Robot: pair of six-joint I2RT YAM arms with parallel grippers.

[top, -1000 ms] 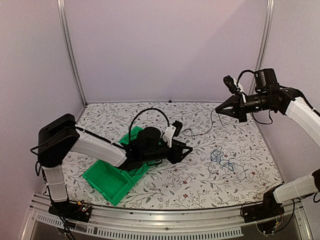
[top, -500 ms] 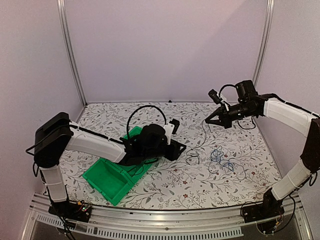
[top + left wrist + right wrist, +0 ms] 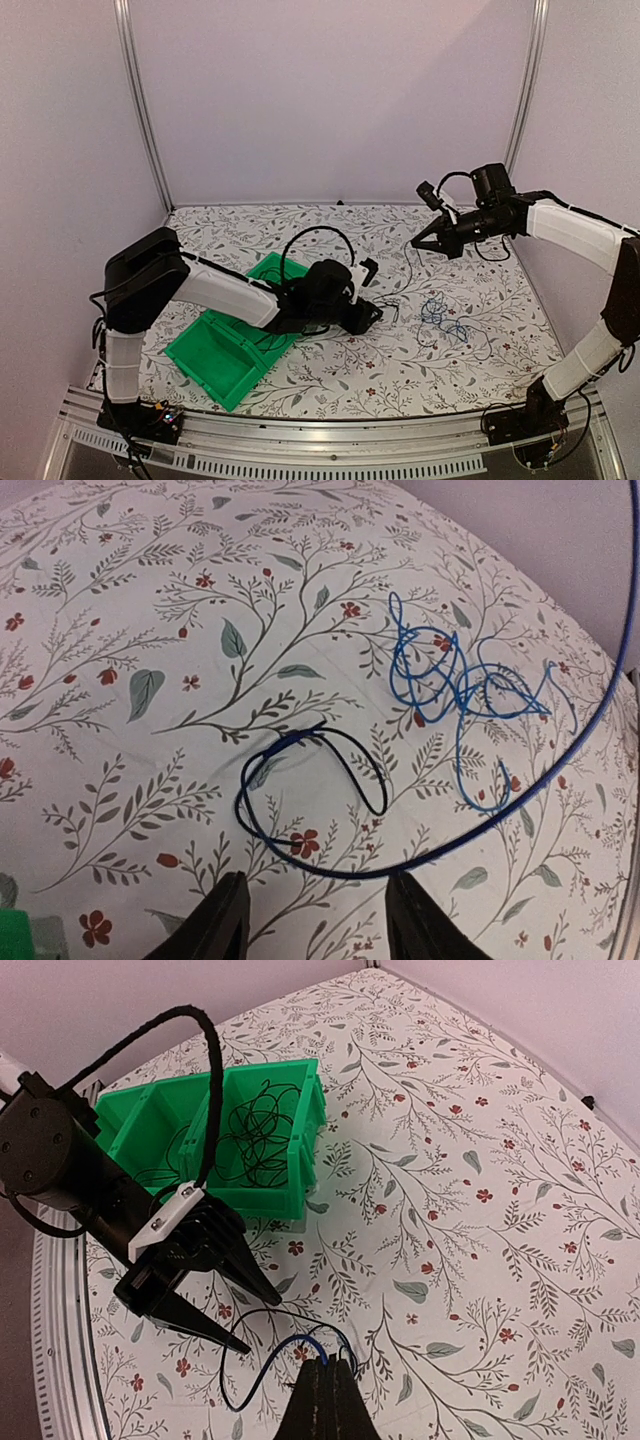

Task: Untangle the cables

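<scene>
The right hand [image 3: 322,1365] is raised over the far right of the flower-patterned counter [image 3: 230,235], its fingers pressed together on one end of a thin dark cable [image 3: 244,795]. From that pinch the strand drops to the cloth and ends in a small loop lying flat. Lifting the end high appears meant to draw the wire out straight and away from its neighbours, so that its slack hangs free rather than crossing them.

The left hand [image 3: 318,880] sits low over the middle of the counter, jaws parted with nothing between them. The loop lies just ahead of its fingertips, so it seems poised to pin or pick up that low end while the other hand holds the top.

A loose tangle of thin blue cable [image 3: 455,685] lies near the loop, on the right-hand side of the counter. In the left wrist view the dark strand sweeps round beside the tangle; whether the two touch cannot be told. A green plastic bin [image 3: 290,1185] with compartments stands on the near left, and coiled black wires [image 3: 255,1125] lie in two compartments, probably already sorted.

By this reckoning the dark cable is nearly free and the blue tangle awaits.
</scene>
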